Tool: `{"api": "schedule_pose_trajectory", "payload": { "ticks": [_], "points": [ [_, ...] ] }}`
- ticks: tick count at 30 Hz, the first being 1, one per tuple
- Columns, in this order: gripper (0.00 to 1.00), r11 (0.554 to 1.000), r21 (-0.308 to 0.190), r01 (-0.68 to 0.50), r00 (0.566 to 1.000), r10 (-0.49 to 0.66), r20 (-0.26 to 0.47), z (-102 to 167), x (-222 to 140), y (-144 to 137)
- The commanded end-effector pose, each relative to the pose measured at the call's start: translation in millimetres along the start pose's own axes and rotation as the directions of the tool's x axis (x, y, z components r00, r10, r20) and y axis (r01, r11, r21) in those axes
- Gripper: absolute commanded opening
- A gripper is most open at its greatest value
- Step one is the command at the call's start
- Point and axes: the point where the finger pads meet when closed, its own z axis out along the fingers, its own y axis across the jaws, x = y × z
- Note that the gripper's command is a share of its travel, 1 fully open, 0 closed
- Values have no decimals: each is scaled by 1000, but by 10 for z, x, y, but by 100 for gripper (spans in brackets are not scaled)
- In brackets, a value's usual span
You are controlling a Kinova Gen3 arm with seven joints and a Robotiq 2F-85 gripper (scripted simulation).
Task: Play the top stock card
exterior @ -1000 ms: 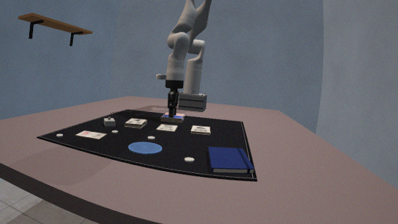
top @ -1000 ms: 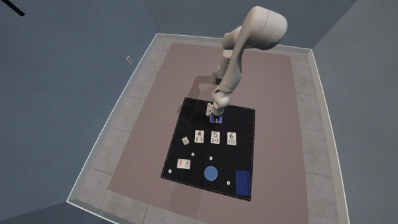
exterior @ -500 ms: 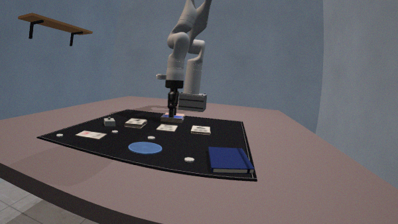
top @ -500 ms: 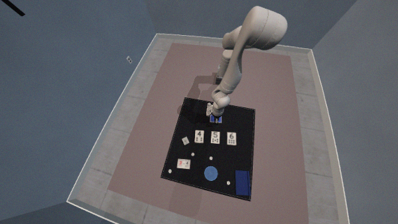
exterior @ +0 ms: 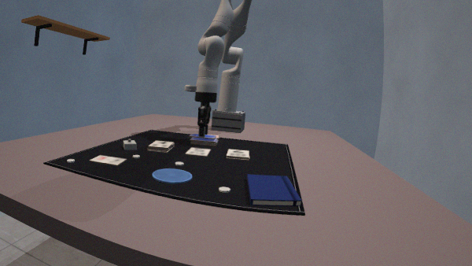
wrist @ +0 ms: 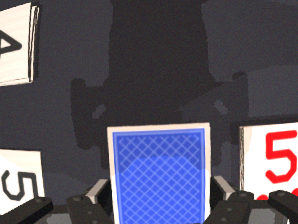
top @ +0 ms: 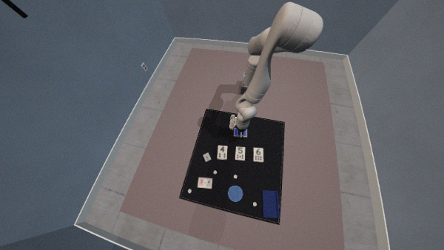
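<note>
The gripper's (top: 241,134) (exterior: 202,135) (wrist: 161,192) jaws pinch the blue-backed top card (top: 236,132) (exterior: 210,136) (wrist: 160,172) by its two opposite edges. That card is level, back upward, just above the stock (exterior: 204,142), with a thin gap showing between them in the exterior view. On the side of the stock away from the arm's base, the 4 pile (top: 222,152) (exterior: 161,145), the 5 pile (top: 240,153) (exterior: 198,151) and the 6 pile (top: 258,154) (exterior: 237,153) form a row. Farther from the stock, beyond that row, lie a round blue disc (top: 235,194) (exterior: 172,175) and a dark blue notebook (top: 270,204) (exterior: 271,188).
</note>
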Motion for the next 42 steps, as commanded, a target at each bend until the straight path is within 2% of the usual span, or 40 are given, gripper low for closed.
{"api": "schedule_pose_trajectory", "payload": {
  "ticks": [1, 42],
  "points": [
    [72, 1000, -5, 2, 1000, -2, 4, -21, -28, 20],
    [72, 1000, -3, -2, 1000, 2, 4, -26, 80, 27]
  ]
}}
